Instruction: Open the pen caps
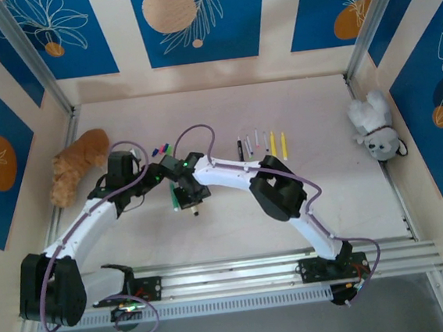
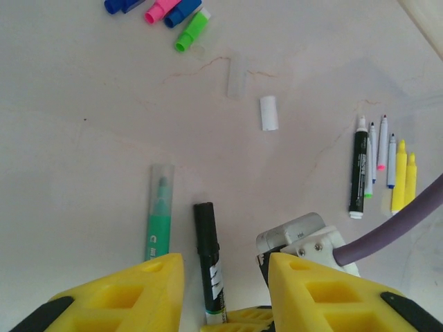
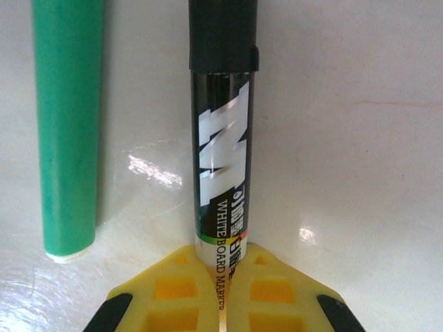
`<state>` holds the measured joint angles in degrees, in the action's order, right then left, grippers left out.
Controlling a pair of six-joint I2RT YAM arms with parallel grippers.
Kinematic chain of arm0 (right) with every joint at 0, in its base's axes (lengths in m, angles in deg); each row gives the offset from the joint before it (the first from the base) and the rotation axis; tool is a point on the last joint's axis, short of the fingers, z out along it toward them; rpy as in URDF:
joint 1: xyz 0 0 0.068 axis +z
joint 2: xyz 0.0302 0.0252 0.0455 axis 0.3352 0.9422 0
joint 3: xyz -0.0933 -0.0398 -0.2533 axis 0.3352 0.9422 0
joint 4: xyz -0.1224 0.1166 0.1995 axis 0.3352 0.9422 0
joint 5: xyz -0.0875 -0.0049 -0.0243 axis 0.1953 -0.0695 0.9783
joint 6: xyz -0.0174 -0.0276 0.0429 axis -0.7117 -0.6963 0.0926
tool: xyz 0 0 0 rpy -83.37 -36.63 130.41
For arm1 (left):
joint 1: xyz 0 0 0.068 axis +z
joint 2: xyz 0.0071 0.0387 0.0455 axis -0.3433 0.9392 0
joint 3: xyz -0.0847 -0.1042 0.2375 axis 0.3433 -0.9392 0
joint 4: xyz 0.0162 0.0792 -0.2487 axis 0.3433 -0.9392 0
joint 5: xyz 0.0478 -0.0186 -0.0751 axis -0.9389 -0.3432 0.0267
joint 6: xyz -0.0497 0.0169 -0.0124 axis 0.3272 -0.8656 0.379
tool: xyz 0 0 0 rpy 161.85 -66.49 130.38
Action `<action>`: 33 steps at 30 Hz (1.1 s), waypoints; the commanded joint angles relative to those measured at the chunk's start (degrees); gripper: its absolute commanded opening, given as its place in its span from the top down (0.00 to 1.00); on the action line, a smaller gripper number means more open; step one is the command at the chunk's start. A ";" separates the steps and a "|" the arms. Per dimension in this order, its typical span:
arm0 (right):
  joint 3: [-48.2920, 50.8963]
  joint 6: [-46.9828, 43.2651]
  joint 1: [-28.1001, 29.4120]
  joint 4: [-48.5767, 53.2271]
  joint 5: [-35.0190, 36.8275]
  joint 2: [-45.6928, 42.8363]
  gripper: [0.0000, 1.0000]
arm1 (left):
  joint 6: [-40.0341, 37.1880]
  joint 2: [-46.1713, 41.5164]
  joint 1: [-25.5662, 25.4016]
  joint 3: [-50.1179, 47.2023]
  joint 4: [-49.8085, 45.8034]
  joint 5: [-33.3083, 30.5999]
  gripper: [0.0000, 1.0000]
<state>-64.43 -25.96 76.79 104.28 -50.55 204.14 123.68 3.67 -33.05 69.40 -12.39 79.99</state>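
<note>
Table: a pale, faintly scuffed table (image 2: 83,124) is carrying everything and is lying directly under both sets of fingers.
Right fingers: the right gripper (image 3: 225,266) is clamping together on the tail end of the black marker (image 3: 221,159), its yellow pads pressing the printed barrel from both sides.
Left fingers: the left gripper (image 2: 226,270) is standing with its fingers apart, hovering well clear of the same marker.
Black cap: the black cap (image 3: 223,34) is sitting on the marker's far end, ahead of both sets of fingers, and is not yet pulled.
Handling: the marker is looking light and stiff, with a glossy barrel likely to slip. The cap is probably a press fit wanting a straight pull, so the best hold is across the cap just past its seam, with the tail pinned.
Beside: a green pen (image 2: 159,221) is lying parallel, just beside the marker and outside the right fingers.
Farther ahead: two whitish caps (image 2: 268,113) are lying loose. Uncapped pens (image 2: 379,166) are lining up off to one side.
Farthest: pink, blue and green loose caps (image 2: 176,17) are clustering well ahead of the fingers.
</note>
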 commanded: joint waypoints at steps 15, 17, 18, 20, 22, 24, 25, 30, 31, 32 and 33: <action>27.46 -6.63 -5.22 -17.84 -10.39 -26.18 1.00 | 0.81 7.33 -4.83 5.15 3.41 3.66 0.61; 28.42 -6.68 -5.76 -18.96 -12.27 -27.49 1.00 | 1.19 8.32 -6.55 6.13 3.77 2.82 0.60; 28.73 -6.62 -5.98 -19.29 -12.92 -28.00 1.00 | 1.59 8.94 -7.49 6.55 4.26 2.58 0.60; 29.09 -6.65 -6.09 -19.51 -13.54 -28.63 1.00 | 2.07 10.26 -9.27 7.92 4.83 2.22 0.60; 29.23 -6.81 -6.20 -19.61 -13.90 -29.19 1.00 | 2.37 11.92 -11.17 9.46 5.16 1.77 0.60; 29.48 -6.84 -6.15 -19.84 -14.11 -29.99 1.00 | 2.93 13.28 -12.70 10.32 5.79 0.47 0.58; 29.80 -6.76 -6.11 -20.05 -14.22 -30.47 1.00 | 3.16 13.95 -13.19 10.79 6.20 0.44 0.58; 32.14 -6.22 -6.32 -21.78 -14.20 -33.91 1.00 | 3.27 16.07 -14.44 12.54 6.49 0.38 0.58; 32.43 -6.11 -6.41 -21.79 -13.88 -34.47 1.00 | 3.26 16.10 -14.53 12.71 6.53 0.38 0.58; 32.77 -6.01 -6.50 -21.92 -13.41 -35.04 1.00 | 3.27 16.16 -14.60 12.81 6.57 0.34 0.58; 33.11 -6.12 -6.50 -22.43 -13.59 -35.60 1.00 | 3.27 16.17 -14.63 12.82 6.57 0.30 0.58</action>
<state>-32.22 -31.91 70.57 83.38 -62.79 171.39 126.41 19.67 -47.13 80.41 -7.23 81.20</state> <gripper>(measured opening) 0.079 0.420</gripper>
